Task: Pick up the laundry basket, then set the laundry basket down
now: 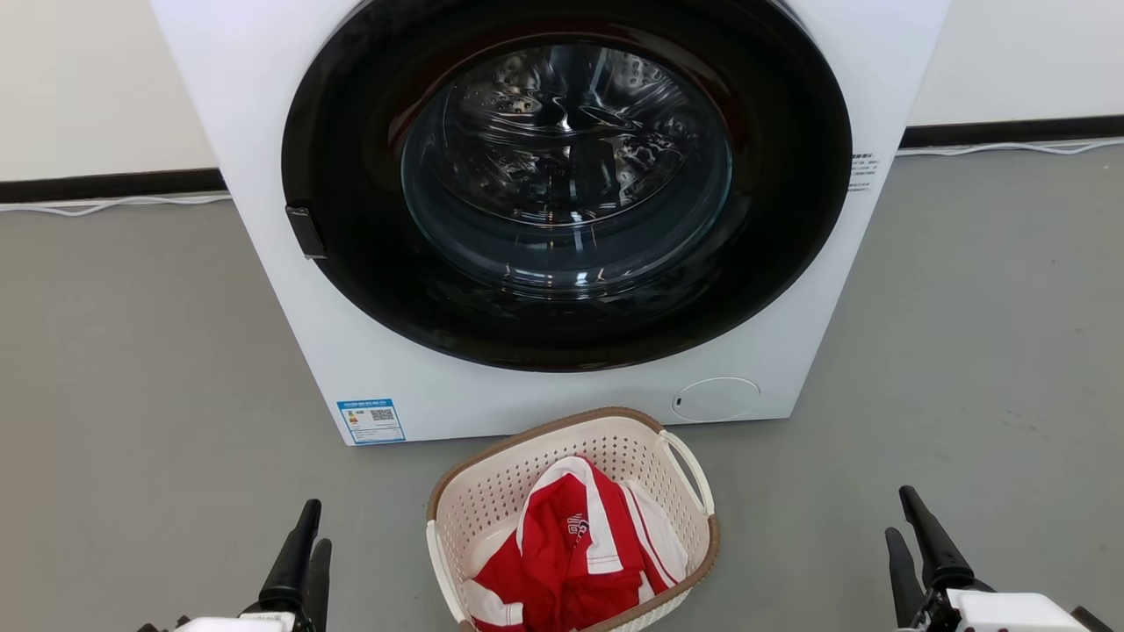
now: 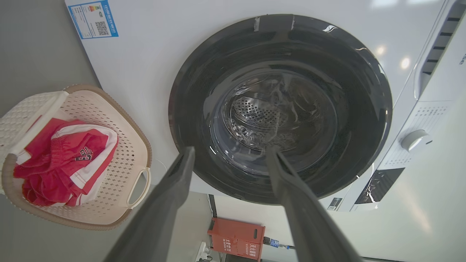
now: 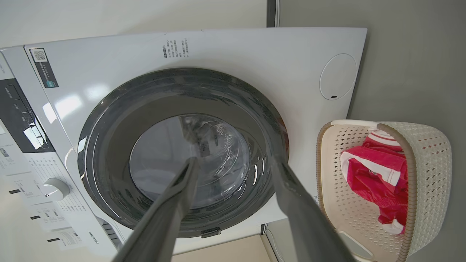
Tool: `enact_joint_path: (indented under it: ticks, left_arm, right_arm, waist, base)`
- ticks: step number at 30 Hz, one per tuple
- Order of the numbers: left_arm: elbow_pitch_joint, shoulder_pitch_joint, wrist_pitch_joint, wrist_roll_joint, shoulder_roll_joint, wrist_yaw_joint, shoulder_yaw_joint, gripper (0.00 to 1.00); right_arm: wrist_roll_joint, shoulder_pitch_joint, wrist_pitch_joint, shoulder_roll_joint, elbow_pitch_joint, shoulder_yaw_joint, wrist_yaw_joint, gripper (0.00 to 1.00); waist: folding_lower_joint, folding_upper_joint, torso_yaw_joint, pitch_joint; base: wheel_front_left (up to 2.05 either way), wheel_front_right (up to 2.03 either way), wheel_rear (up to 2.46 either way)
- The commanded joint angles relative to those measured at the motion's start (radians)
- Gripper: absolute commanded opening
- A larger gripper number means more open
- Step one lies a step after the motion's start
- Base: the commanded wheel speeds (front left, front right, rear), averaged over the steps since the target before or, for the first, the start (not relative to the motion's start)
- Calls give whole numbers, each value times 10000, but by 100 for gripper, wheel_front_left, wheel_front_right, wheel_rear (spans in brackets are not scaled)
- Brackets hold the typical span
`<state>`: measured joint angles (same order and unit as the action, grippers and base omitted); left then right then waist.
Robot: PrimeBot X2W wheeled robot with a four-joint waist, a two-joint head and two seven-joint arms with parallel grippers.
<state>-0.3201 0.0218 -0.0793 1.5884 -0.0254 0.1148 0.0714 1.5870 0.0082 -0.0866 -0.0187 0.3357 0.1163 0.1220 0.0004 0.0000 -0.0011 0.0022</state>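
Grey floor [image 1: 132, 395], laundry basket [image 1: 492, 500] midway between left gripper [image 1: 314, 527] and right gripper [image 1: 899, 513], both spread

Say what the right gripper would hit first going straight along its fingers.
The right gripper would likely meet the washing machine door first, at its glass; the laundry basket lies off that line.

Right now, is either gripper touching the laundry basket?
Apart. The head view shows bare grey floor between the laundry basket and both the left gripper and the right gripper; no fingers reach its rim or handles.
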Motion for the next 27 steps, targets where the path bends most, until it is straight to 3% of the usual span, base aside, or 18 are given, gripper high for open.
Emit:
enact_joint_path:
  ticks: [1,15,27]
  left_arm:
    - [398,-259,90,-242,-55,-33,-1,100]
    - [995,-206,472,-1959,-77,-383,-210,100]
    - [1476,-137,823,-4414,-110,-808,-429,100]
  right_arm:
    - [-212,-318,162,-84,-322,-93,15,100]
    - [-1865,-342,543,-110,-774,-232,23,100]
    - [-3630,-296,895,-135,-1095,-437,31,100]
  waist:
    - [-3,0,-2,11]
    - [-4,0,-13,33]
    - [-4,0,-35,45]
  base:
    - [0,0,0]
    - [0,0,0]
    - [0,0,0]
